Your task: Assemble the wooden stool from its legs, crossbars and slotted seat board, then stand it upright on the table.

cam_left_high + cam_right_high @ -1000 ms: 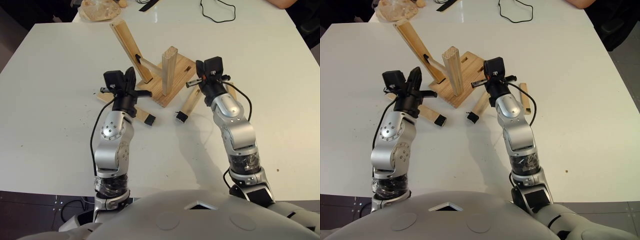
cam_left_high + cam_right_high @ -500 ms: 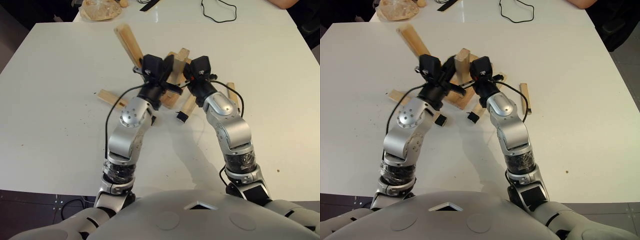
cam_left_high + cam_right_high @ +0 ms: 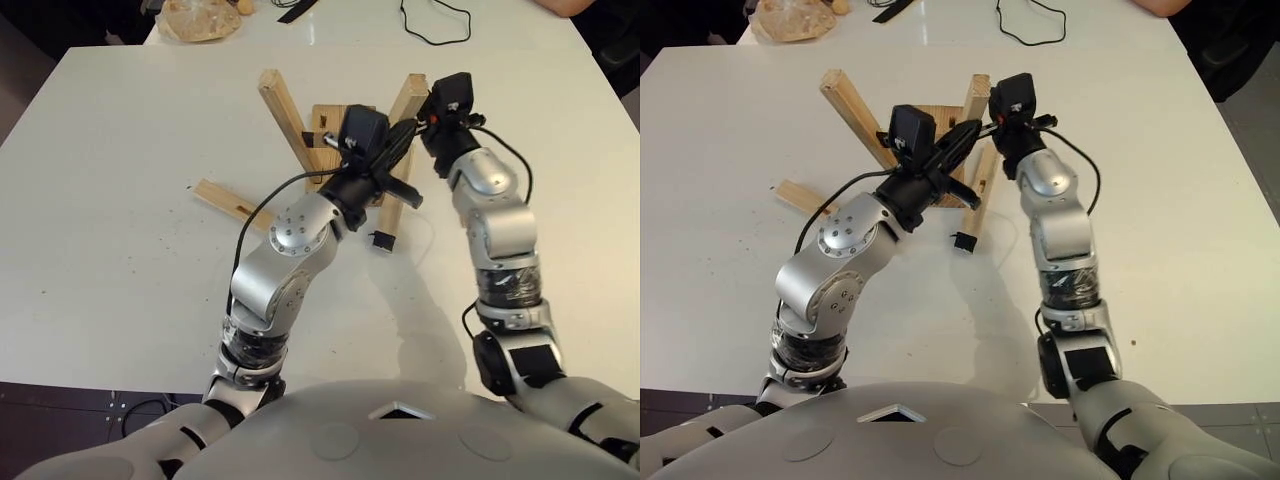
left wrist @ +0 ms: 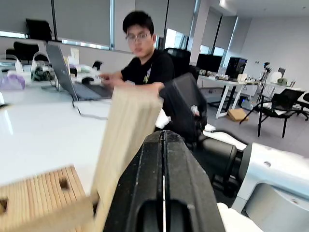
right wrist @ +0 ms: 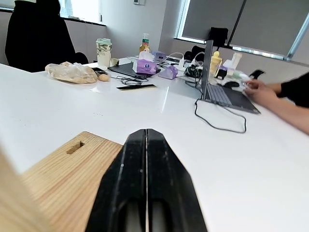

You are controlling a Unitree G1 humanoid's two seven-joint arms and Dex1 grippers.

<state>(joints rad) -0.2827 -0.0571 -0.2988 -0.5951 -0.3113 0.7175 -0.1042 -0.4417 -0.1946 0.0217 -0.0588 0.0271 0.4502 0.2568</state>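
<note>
The seat board (image 3: 330,118) sat on the white desk (image 3: 120,150) with its slotted face up and two legs stuck in it. One leg (image 3: 285,120) leaned away from the board's left side, and the other (image 3: 408,98) rose at its right side. A third leg (image 3: 225,200) lay flat well to the left of the board. A fourth piece (image 3: 390,215) with a black foot lay just off the board's near right corner. The left tool (image 4: 164,140) hung over the board's near right edge with its fingers pressed together on nothing. It was just beside the right-hand leg, though whether it touched the leg could not be told. The right tool (image 5: 146,133) was also closed and empty. It hovered to the right of the board, near the top of that same leg. Beyond the board lay a crumpled bag (image 3: 200,18) and a black cable (image 3: 435,25).
</note>
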